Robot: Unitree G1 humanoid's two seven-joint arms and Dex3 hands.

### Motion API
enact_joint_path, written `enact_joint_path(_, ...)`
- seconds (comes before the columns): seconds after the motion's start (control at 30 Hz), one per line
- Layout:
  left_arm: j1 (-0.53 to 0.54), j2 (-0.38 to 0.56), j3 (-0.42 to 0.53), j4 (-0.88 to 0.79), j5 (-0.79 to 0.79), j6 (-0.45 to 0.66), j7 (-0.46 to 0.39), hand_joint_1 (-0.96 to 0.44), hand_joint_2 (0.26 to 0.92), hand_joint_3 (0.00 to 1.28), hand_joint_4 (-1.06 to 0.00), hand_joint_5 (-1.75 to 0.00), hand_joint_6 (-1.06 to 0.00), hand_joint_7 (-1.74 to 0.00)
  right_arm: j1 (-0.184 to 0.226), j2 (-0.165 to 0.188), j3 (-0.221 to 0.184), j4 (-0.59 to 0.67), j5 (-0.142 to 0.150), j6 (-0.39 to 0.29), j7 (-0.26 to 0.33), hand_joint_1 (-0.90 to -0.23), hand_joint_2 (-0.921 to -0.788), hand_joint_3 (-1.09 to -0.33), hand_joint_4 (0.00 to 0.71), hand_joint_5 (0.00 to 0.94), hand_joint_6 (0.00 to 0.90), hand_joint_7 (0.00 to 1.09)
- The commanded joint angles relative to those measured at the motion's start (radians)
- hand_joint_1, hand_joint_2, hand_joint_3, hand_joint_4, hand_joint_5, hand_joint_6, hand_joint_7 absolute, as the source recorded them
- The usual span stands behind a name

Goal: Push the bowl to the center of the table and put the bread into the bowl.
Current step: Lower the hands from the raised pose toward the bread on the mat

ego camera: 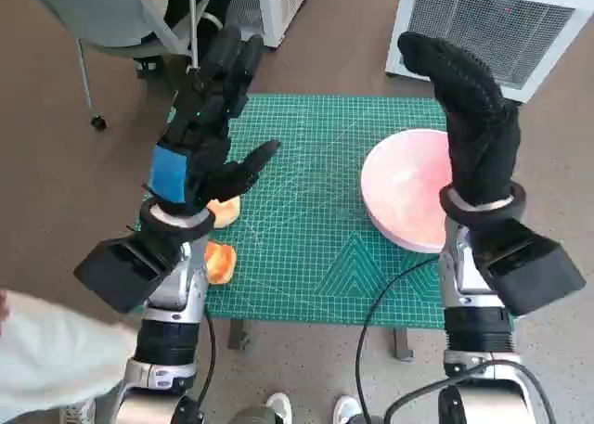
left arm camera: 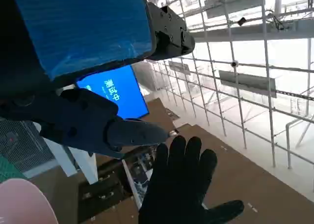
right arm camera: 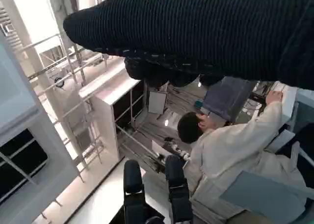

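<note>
at the three o'clock side of the green cutting mat [ego camera: 306, 192] sits the pink bowl [ego camera: 404, 187], its far edge running out past the mat's right border, so it lies well off the middle of the table. the right hand [ego camera: 469, 118] is raised above it, gloved fingers together and pointing toward twelve o'clock, holding nothing; whether it touches the bowl's rim cannot be told from the head view, since the hand is lifted toward the camera. from that hand the mat's centre lies toward nine o'clock, and the bowl stands between the two, so a push from the three o'clock rim toward nine would carry it in. my judgement is that the right hand is the nearer one for that push, though it must first come down beside the outer rim.

the bread [ego camera: 221, 211] lies at the mat's nine o'clock edge, a pale orange piece partly hidden under the left hand [ego camera: 209, 109], with a second orange piece [ego camera: 219, 262] just beside it toward six o'clock, at the mat's corner. the left hand hangs above them with fingers spread and empty, thumb pointing toward three o'clock. the bread is nearer the left hand, directly below its wrist. the wrist views look mostly out at the room, one showing a seated person [right arm camera: 230, 150], the left one also part of the bowl and the mat.
</note>
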Motion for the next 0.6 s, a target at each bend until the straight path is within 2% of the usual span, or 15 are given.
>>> enact_joint_path(0.03, -0.018, 0.01, -0.005, 0.003, 0.005, 0.001, -0.005, -0.27, 0.921, 0.28, -0.26, 0.0, -0.32, -0.04, 0.031, 0.001, 0.001, 0.02, 0.004, -0.003, 0.011, -0.627, -0.921, -0.754, 0.331, 0.003, -0.001, 0.75)
enact_joint_path(0.6, -0.022, 0.015, -0.004, 0.022, 0.008, -0.012, -0.003, -0.28, 0.921, 0.28, -0.26, 0.0, -0.32, -0.04, 0.046, -0.015, -0.002, 0.062, 0.006, -0.049, 0.026, -0.618, -0.921, -0.783, 0.315, 0.0, -0.001, 0.67)
